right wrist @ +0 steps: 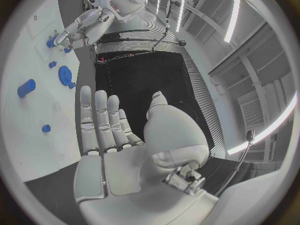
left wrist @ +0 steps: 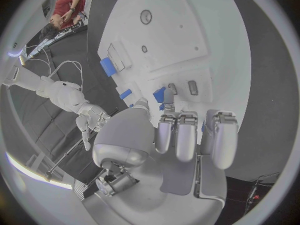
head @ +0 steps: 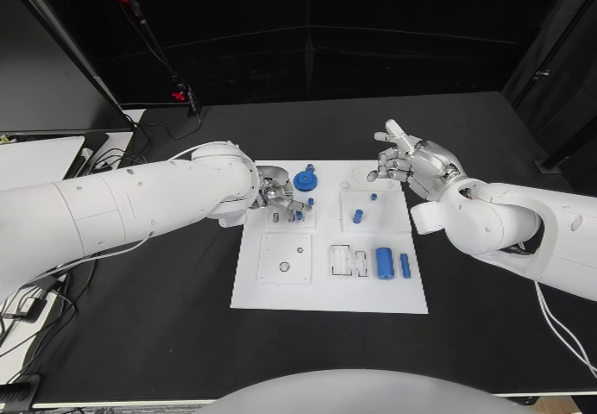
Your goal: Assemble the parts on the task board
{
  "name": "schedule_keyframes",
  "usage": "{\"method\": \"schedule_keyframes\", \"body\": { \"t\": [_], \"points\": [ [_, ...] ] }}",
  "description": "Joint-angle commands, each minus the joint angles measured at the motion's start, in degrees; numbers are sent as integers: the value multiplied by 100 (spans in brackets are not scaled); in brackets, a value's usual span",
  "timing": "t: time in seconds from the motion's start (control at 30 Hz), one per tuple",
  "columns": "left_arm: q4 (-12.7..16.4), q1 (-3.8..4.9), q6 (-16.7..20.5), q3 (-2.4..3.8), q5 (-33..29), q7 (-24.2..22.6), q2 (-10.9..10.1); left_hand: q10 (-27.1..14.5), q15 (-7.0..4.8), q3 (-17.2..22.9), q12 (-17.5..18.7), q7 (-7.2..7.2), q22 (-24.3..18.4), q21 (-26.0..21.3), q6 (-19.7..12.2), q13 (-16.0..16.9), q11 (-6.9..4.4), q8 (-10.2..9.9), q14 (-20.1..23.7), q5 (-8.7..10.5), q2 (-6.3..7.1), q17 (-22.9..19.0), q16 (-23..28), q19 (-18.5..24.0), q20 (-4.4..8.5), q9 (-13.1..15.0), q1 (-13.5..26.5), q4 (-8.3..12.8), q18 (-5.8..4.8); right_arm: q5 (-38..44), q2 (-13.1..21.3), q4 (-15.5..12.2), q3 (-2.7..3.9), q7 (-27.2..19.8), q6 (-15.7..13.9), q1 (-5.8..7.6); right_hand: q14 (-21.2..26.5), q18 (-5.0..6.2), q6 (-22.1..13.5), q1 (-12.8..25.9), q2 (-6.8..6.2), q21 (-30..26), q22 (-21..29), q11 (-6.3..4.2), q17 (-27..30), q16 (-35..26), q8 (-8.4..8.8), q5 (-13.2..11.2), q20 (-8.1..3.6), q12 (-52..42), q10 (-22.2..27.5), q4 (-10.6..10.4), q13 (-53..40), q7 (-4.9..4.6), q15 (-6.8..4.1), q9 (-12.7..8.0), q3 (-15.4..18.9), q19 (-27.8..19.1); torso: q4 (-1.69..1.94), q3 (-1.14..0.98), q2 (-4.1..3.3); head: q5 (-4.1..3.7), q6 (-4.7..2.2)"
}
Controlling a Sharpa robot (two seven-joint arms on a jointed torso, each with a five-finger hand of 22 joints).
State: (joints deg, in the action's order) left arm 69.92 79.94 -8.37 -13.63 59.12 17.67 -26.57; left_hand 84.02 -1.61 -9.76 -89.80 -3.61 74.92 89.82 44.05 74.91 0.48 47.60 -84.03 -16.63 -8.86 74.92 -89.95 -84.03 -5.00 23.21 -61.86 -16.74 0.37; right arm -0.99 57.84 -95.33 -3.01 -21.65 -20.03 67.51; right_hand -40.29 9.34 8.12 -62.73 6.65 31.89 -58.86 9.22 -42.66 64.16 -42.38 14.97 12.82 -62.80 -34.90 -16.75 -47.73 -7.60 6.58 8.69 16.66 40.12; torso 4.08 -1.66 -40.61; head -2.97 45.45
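Note:
The white task board (head: pixel 326 289) lies in the middle of the table. My left hand (head: pixel 276 197) is low over its far left part, next to a blue gear (head: pixel 306 180). In the left wrist view its thumb and a fingertip (left wrist: pixel 167 94) pinch a small blue part (left wrist: pixel 159 94) just above the board (left wrist: pixel 187 30). My right hand (head: pixel 413 160) hovers beyond the board's far right corner with fingers spread and an empty palm (right wrist: pixel 125 170). Two blue pegs (head: pixel 357 216) stand mid-board. A blue cylinder (head: pixel 385 262) and a thin blue pin (head: pixel 405 265) lie on the near right.
Cables and a white box (head: pixel 37 159) sit at the table's far left. Bare black tabletop (head: pixel 137 328) surrounds the board on the near side. The right wrist view shows the blue gear (right wrist: pixel 65 76) and a peg (right wrist: pixel 26 87) on the board (right wrist: pixel 25 50).

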Motion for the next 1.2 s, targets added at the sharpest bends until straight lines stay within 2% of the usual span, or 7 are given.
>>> {"method": "schedule_keyframes", "body": {
  "t": [0.03, 0.17, 0.37, 0.63, 0.87, 1.2],
  "points": [
    [-24, 3, -82, 4, -36, 64, 14, 598, -57, -16, -20, 7, 1508, 18, 40, 1509, -28, -32, -597, -37, -26, 1508, -5, -597, 29, 28, -69, 7, -37, -5, -9, -3, 1, 23, 76, 2, 65, 87, -48, 23, 90, -35, 15, -2, 37, 28, -62, 13, 11, -30, 46, 5, 34, -544, 11, -14, 39, -29, 3, -2, -1, 4, 7],
    [-70, -2, -67, 4, -36, 107, 27, 598, -64, -3, -20, 16, 1508, 18, 75, 1509, -34, -53, -597, -41, -67, 1508, -5, -597, 35, 69, -120, 2, -37, -5, -4, -8, -1, 31, 78, -4, 87, 89, -62, 37, 110, -44, 25, 1, 70, 31, -91, 6, 14, -37, 59, 5, 62, -547, 18, -21, 43, -39, 12, -4, -2, -6, 11],
    [-109, -7, -65, 4, -36, 114, 54, 598, -71, 1, -20, 20, 1508, 18, 98, 1509, -38, -64, -597, -45, -102, 1508, -5, -597, 40, 102, -138, -3, -37, -5, -5, -9, -1, 30, 76, -8, 100, 89, -73, 42, 117, -50, 32, 5, 93, 35, -111, 6, 17, -42, 68, 7, 82, -552, 22, -26, 48, -45, -6, 4, -4, -3, 25],
    [-182, -22, -42, 4, -36, 105, 149, 598, -74, -21, -20, 13, 1508, 18, 96, 1509, -35, -122, -597, -40, -197, 1508, -5, -597, 49, 166, -90, -13, -37, -5, -7, -6, -2, 44, 66, -9, 105, 89, -79, 44, 120, -52, 34, 7, 103, 38, -120, 6, 19, -45, 71, 7, 91, -555, 23, -28, 50, -47, -1, -1, -2, -22, 52],
    [-230, -33, -123, 4, -36, 144, 187, 598, -71, -91, -20, 6, 1508, 18, 95, 1509, -30, -169, -597, -11, -214, 1508, -5, -597, 51, 225, -11, -9, -37, -5, -4, -4, -3, 53, 52, -9, 109, 90, -83, 46, 121, -54, 37, 9, 113, 41, -129, 6, 20, -48, 75, 8, 99, -558, 25, -31, 52, -48, 7, -8, 2, -34, 70],
    [-260, -51, -183, 4, -37, 155, 239, 598, -70, -90, -20, 9, 1508, 18, 83, 1509, -30, -207, -597, -30, -236, 1508, -5, -597, 51, 274, -69, 5, -37, -5, -9, 6, -3, 70, 32, -10, 112, 90, -86, 48, 122, -55, 40, 10, 123, 44, -138, 7, 22, -51, 77, 8, 107, -560, 26, -33, 55, -49, 5, -2, 3, -50, 72]
  ]
}}
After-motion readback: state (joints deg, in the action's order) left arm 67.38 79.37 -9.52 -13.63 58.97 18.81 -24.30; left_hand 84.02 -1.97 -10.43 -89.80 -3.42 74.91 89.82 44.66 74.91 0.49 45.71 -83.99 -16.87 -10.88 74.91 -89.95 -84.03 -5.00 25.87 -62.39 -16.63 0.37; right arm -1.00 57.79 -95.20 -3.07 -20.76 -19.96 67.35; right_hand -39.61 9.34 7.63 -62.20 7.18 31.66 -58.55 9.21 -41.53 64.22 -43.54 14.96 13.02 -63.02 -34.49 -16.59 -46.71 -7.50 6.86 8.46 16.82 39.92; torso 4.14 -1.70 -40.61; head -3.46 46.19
